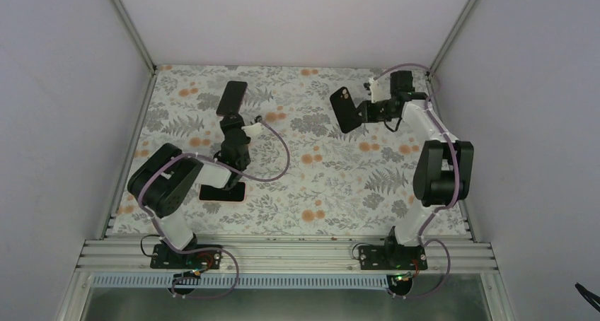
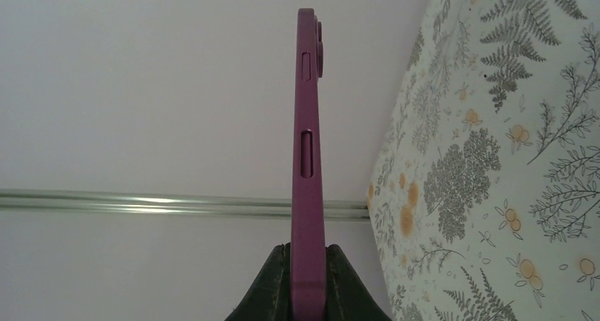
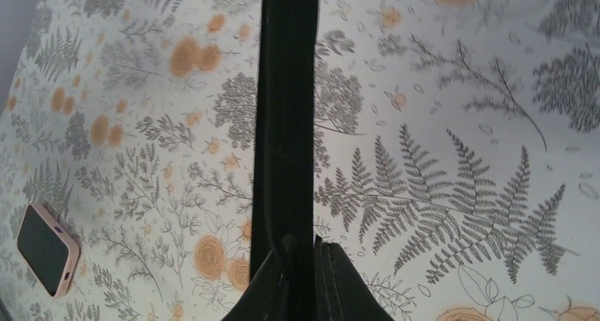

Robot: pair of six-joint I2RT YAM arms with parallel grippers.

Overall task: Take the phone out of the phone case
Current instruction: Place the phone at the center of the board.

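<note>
My left gripper [image 1: 231,125] [image 2: 308,268] is shut on the lower end of a maroon phone and holds it flat, screen up, above the mat, edge-on to the left wrist camera. My right gripper [image 1: 366,113] [image 3: 301,261] is shut on an empty black phone [image 1: 345,109] [image 3: 286,102] case, held raised at the back right with its camera holes showing in the top view. The two held things are far apart.
A phone in a pink case [image 1: 223,191] [image 3: 46,249] lies screen-up on the floral mat [image 1: 318,172] beside the left arm's elbow. White walls with aluminium rails [image 2: 141,202] enclose the table on three sides.
</note>
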